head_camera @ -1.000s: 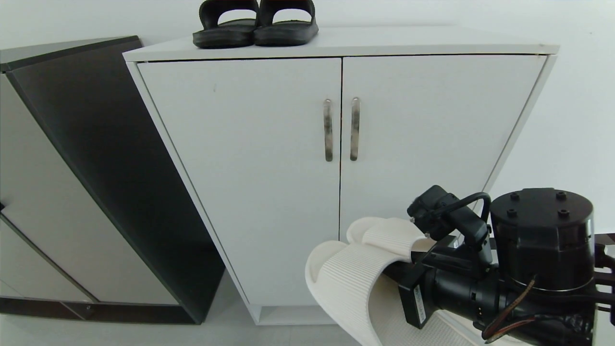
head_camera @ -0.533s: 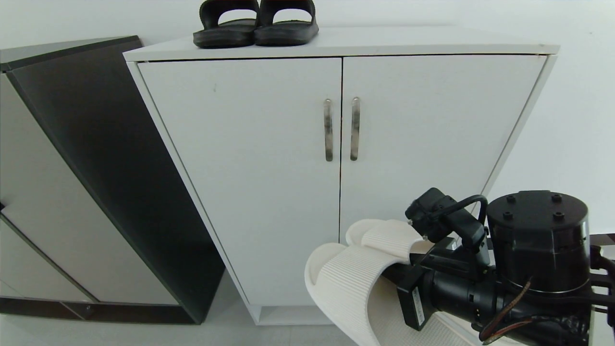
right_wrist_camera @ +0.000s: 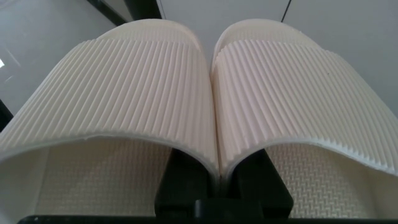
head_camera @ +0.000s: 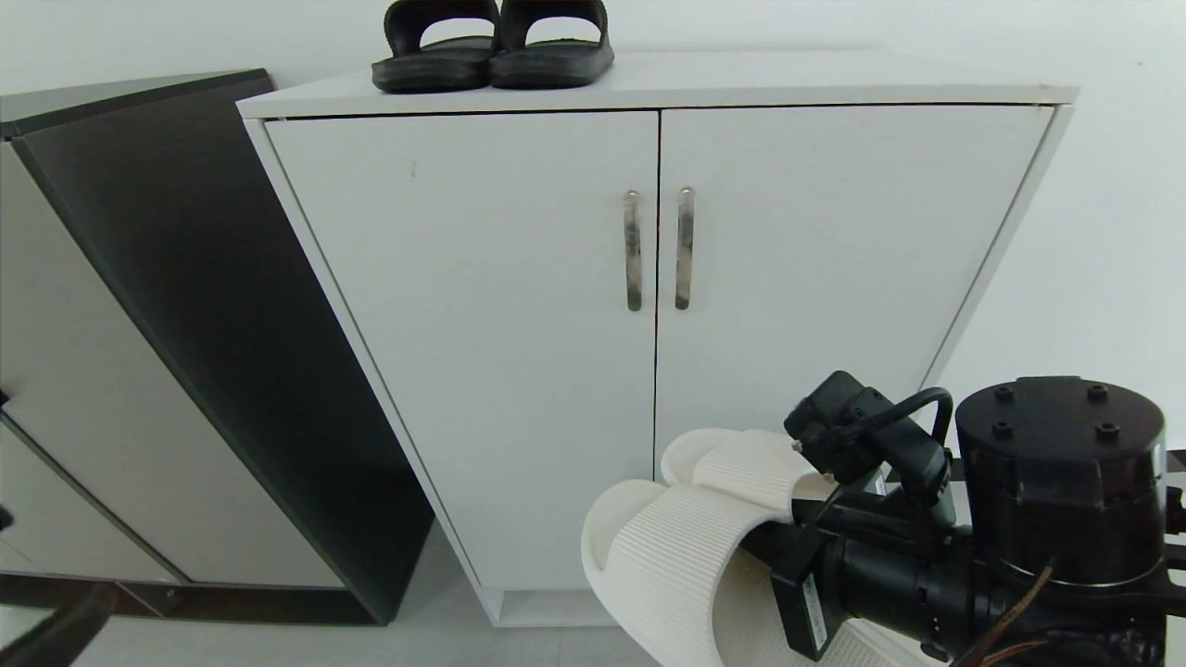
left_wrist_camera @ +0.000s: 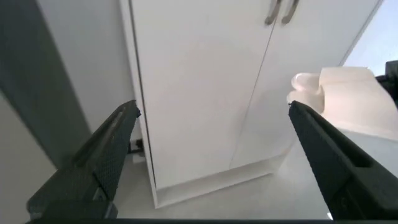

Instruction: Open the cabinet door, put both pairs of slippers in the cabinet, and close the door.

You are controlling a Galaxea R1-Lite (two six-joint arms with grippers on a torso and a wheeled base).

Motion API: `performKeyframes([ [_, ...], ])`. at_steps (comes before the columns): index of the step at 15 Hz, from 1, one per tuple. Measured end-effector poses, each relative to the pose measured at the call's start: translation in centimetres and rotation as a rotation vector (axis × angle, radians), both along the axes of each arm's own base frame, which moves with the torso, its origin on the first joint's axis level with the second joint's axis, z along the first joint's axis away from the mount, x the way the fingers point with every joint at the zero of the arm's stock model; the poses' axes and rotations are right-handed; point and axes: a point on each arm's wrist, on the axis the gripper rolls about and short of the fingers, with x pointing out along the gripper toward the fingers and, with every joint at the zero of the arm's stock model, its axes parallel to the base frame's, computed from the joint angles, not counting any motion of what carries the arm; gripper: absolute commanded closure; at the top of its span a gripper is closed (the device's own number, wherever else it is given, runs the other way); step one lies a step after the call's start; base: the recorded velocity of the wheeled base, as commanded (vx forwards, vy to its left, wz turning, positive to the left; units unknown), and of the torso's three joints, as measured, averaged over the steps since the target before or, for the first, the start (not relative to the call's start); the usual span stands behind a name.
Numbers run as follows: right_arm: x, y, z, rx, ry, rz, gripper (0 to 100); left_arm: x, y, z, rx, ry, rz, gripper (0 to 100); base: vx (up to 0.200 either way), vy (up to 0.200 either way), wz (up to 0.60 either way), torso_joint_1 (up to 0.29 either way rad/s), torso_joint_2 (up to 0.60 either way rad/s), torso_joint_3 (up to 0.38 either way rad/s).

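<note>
Doors: both shut on the white 2-door cabinet (head_camera: 463, 324), which fills the centre of the head view. No slipper goes in until 1 door swings.

Handles: 2 slim metal bar handles sit side by side at the centre seam, the left-door handle (head_camera: 633, 250) and the right-door handle (head_camera: 684, 248). Both have their long axis vertical.

Right claw: the right claw (right_wrist_camera: 217, 186) is clenched on the pair of white ribbed foam slippers (head_camera: 686, 547) at the lower right of the head view. Its fingers pinch the 2 inner walls together, toes aimed at the cabinet's foot. It's loaded, so it's no use for a handle.

Left claw: the left claw (left_wrist_camera: 212, 111) is released, fingers spread wide and nothing between them. It faces the lower cabinet front, well apart from it.

Key relation: the handles lie above the level of both claws. In the head view they sit up and left of the loaded right claw. My read is that the free left claw is the one to rise and close across a vertical bar.

Second pair: the black slide slippers (head_camera: 496, 46) rest on the cabinet top, at the upper centre of the head view. They lie side by side and untouched.

Neighbour: a dark grey cabinet (head_camera: 185, 278) stands just beside, on the left of frame. It may crowd the left door's swing.
</note>
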Motion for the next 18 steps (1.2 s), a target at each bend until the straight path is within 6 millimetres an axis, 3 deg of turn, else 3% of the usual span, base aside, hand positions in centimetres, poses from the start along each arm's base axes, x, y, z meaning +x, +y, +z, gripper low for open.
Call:
performKeyframes([
  [3, 0.0, 0.0, 0.0, -0.002, 0.001, 0.001, 100, 4.7, -1.1, 4.2, 0.038, -0.031, -0.123, 0, 0.0, 0.0, 0.0, 0.0, 0.0, 0.0],
  [6, 0.0, 0.2, -0.2, -0.006, 0.004, 0.006, 100, 8.7, -4.3, 7.4, 0.044, -0.04, -0.257, 0, 0.0, 0.0, 0.0, 0.0, 0.0, 0.0],
  [12, 0.0, 0.3, -0.6, -0.019, 0.014, 0.01, 100, 13.4, -12.3, 9.5, 0.06, 0.012, -0.479, 0, 0.0, 0.0, 0.0, 0.0, 0.0, 0.0],
  [15, 0.0, 0.5, -0.7, -0.021, 0.016, 0.015, 100, 15.5, -15.1, 10.0, 0.049, 0.035, -0.555, 0, 0.0, 0.0, 0.0, 0.0, 0.0, 0.0],
  [18, -0.1, 0.5, -0.7, -0.02, 0.017, 0.016, 100, 17.0, -17.0, 11.1, -0.069, 0.092, -0.685, 0, 0.0, 0.0, 0.0, 0.0, 0.0, 0.0],
])
